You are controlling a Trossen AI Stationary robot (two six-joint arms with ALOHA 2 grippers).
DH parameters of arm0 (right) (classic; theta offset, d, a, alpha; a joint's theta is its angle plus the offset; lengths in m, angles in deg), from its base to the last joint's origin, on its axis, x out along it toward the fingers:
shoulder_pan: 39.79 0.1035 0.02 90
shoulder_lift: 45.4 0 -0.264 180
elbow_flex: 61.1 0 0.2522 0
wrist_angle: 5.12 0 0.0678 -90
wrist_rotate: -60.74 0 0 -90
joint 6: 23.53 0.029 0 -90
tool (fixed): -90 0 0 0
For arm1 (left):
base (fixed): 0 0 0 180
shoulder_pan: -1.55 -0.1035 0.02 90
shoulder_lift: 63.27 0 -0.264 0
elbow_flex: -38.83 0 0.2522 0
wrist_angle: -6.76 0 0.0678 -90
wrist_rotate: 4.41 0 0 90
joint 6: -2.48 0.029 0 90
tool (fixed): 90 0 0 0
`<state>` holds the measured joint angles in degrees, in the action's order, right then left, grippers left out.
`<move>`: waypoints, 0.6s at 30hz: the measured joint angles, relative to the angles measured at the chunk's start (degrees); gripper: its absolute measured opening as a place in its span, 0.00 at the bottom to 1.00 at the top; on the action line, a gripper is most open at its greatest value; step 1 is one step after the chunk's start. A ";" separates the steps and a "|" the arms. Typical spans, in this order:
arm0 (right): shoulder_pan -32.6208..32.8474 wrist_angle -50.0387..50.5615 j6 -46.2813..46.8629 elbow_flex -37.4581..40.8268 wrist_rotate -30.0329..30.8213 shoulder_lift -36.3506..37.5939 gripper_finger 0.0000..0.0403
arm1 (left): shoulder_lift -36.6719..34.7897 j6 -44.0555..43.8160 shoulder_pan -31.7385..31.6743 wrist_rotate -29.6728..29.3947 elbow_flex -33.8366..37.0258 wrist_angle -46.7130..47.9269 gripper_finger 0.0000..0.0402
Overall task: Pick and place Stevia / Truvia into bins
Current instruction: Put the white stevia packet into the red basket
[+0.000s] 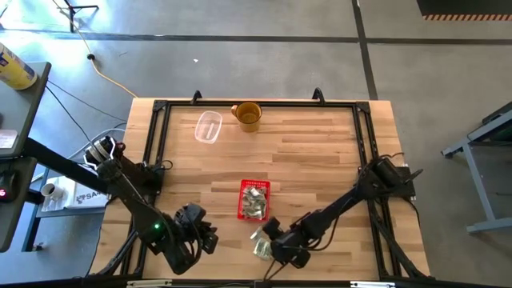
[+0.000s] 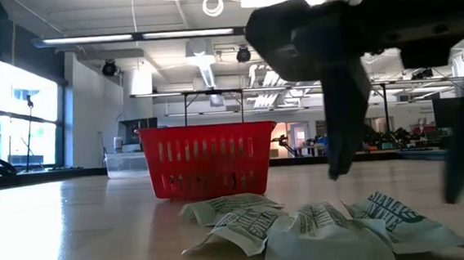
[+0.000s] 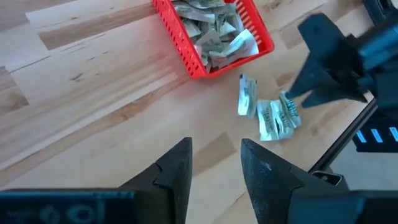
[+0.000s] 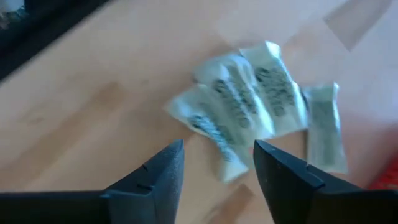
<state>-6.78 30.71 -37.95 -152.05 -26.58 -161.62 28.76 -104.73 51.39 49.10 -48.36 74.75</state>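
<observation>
The red bin (image 1: pixel 254 199) stands on the table near the front middle, with several Stevia packets (image 3: pixel 214 31) lying in it. A few loose pale green and white packets (image 4: pixel 249 106) lie flat on the wood just in front of the bin (image 2: pixel 209 160), partly overlapping. My right gripper (image 4: pixel 217 165) hangs open just above these packets (image 1: pixel 262 244), fingers slanting down, touching nothing that I can see. My left gripper (image 3: pixel 214 165) is open and empty over bare wood to the left of the bin, near the front edge (image 1: pixel 204 236).
A yellow-brown mug (image 1: pixel 248 117) and a clear plastic container (image 1: pixel 209 126) stand near the table's far edge. A black frame (image 1: pixel 160 144) runs round the tabletop. Bare wood lies between the bin and the far objects.
</observation>
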 joint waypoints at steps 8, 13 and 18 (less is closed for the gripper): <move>-3.37 0.48 -1.00 0.00 -5.86 -1.74 0.32 | 0.00 -1.21 0.02 -0.15 0.00 0.41 0.42; -3.76 0.81 -0.73 -0.10 -7.52 -2.63 0.25 | 0.00 -1.56 0.02 -0.15 0.00 0.71 0.42; -3.67 2.95 -0.02 -0.09 -4.67 -2.19 0.10 | 0.00 -2.78 0.00 -0.17 0.00 2.49 0.42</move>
<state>-10.44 33.66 -37.97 -152.13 -31.25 -163.81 28.76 -107.51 51.39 48.93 -48.36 77.25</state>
